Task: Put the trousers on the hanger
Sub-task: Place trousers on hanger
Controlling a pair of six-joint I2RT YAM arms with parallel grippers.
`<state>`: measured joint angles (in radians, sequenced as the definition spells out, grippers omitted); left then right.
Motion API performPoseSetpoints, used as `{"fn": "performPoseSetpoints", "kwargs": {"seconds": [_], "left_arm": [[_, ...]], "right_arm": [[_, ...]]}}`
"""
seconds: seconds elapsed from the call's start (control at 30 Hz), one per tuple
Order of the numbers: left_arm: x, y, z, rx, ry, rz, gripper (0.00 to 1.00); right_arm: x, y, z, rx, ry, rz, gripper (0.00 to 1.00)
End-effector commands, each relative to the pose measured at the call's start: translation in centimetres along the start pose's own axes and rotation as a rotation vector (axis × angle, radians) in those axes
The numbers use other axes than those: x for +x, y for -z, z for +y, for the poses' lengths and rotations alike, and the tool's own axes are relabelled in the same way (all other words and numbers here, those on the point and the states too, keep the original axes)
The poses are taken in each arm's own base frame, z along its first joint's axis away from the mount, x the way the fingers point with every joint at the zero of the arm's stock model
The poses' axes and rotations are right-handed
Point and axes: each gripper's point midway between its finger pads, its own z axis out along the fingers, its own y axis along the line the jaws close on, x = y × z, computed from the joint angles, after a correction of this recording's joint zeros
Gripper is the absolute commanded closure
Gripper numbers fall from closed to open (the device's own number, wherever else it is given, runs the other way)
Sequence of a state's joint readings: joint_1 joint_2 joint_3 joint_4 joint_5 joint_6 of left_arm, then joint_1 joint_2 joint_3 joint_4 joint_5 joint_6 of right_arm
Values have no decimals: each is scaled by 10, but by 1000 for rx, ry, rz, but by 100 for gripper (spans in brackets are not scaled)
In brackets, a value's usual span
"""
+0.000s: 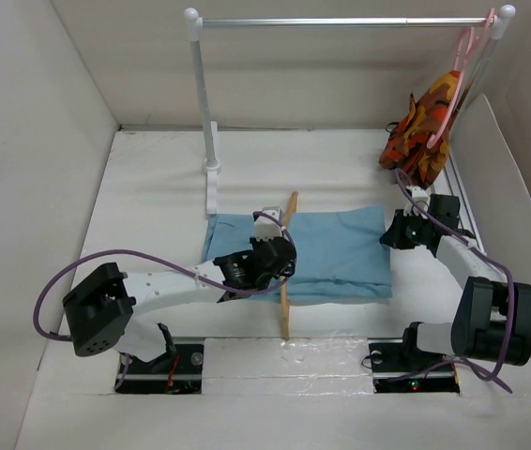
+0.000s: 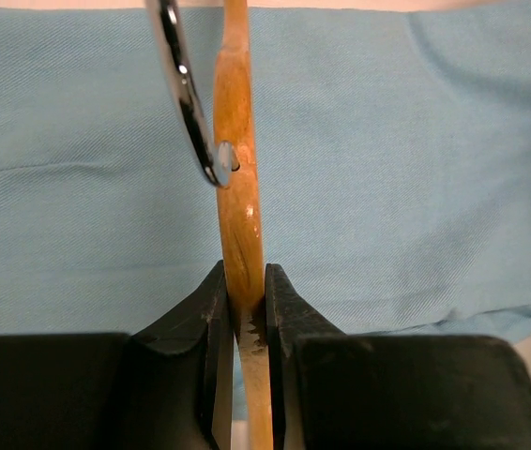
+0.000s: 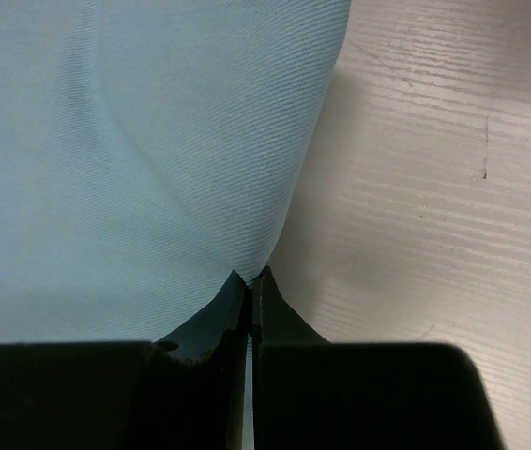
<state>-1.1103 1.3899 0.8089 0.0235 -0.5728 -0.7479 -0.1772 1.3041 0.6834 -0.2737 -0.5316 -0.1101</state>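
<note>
On the left, our left arm reaches low from its base towards the table's middle. The left gripper (image 2: pixel 244 281) is pressed tight on the hanger (image 1: pixel 285 314), gripping the wood just below the metal hook (image 2: pixel 186 103). The hanger runs from near to far across the trousers (image 1: pixel 341 248), which lie folded flat mid-table. We cannot tell whether the wood rests on the cloth.

We judge this to be the draping step. Next, the right gripper must let go of the trousers' right edge while the left arm holds the hanger steady.

On the right, our right arm bends at the elbow and reaches in, with the right gripper (image 3: pixel 250 279) pinching the trousers' right edge. Beyond hangs a patterned garment (image 1: pixel 425 131).
</note>
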Motion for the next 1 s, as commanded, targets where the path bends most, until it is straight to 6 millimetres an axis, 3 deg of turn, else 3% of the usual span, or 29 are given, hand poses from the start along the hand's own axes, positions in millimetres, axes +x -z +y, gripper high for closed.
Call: {"fn": "performPoseSetpoints", "kwargs": {"seconds": [0.0, 0.13, 0.4, 0.43, 0.53, 0.57, 0.67, 0.7, 0.73, 0.8, 0.83, 0.93, 0.97], "left_arm": [[-16, 9, 8, -32, -66, -24, 100], [-23, 6, -2, -22, -14, -40, 100], [-52, 10, -19, -16, 82, -99, 100], [-58, 13, -20, -24, 96, -112, 100], [-88, 29, -25, -16, 111, -163, 100], [-97, 35, -27, -10, 104, -177, 100], [-135, 64, -40, 45, 109, -229, 100], [-149, 74, -45, 68, 118, -247, 100], [-160, 84, -47, 84, 127, -264, 100], [-177, 98, -49, 99, 125, -281, 100], [-183, 104, -50, 108, 127, -288, 100], [-208, 123, -60, 148, 130, -310, 100], [-212, 126, -62, 154, 122, -313, 100]], "right_arm": [[-30, 3, -8, 33, 40, -115, 100], [-18, 0, -8, 27, 27, -99, 100], [-16, 4, -4, 31, 34, -90, 100], [-16, 5, -3, 31, 37, -86, 96], [-19, 16, 8, 22, 84, -80, 65], [-24, 22, 10, 25, 99, -91, 48], [-48, 58, 33, 8, 167, -170, 30], [-49, 68, 48, -28, 172, -171, 28], [-71, 91, 68, -46, 223, -251, 26], [-83, 115, 96, -96, 234, -302, 22], [-99, 136, 116, -127, 270, -365, 21], [-106, 152, 175, -316, 252, -381, 19], [-115, 166, 211, -415, 296, -426, 18]]}}
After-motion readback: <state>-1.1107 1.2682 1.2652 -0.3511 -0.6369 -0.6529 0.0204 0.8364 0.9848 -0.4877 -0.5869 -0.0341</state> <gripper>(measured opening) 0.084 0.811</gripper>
